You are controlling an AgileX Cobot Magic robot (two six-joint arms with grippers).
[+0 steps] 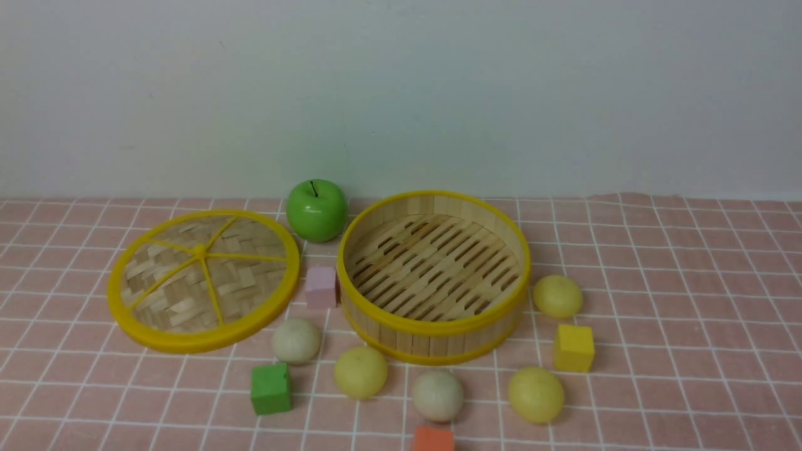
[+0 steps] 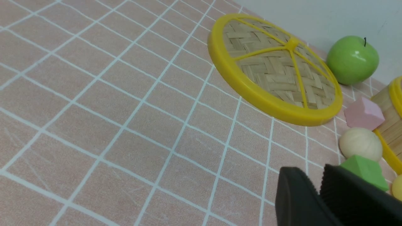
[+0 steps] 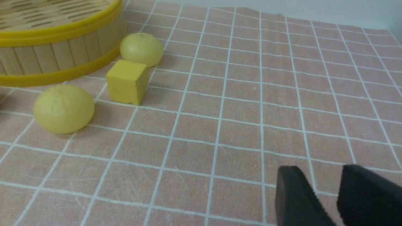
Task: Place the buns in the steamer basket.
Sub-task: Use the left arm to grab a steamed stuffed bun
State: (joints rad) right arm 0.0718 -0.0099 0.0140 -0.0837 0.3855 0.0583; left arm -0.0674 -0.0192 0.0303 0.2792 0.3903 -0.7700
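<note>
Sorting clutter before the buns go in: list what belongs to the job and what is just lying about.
Job: steamer basket; off-white buns; yellow buns.
Lying about: lid; apple; pink cube; green cube; yellow cube; orange cube.

On my left wrist feed I list a pink cloth with a white grid [image 2: 125, 125], a flat round woven-bamboo lid with yellow rim and spokes [image 2: 276, 67], and a glossy green apple [image 2: 351, 59] beyond it, near the pale wall. Past the lid lie a pale pink cube [image 2: 364, 113], a smooth off-white bun [image 2: 360, 144] and a green cube [image 2: 366, 171], all just beside the slatted wall of the yellow-banded bamboo steamer basket [image 2: 391, 125]. A sliver of a pale yellow bun [image 2: 397, 188] shows at the picture's edge. The left gripper [image 2: 315, 180] shows black fingers slightly parted, with nothing between them.
</note>
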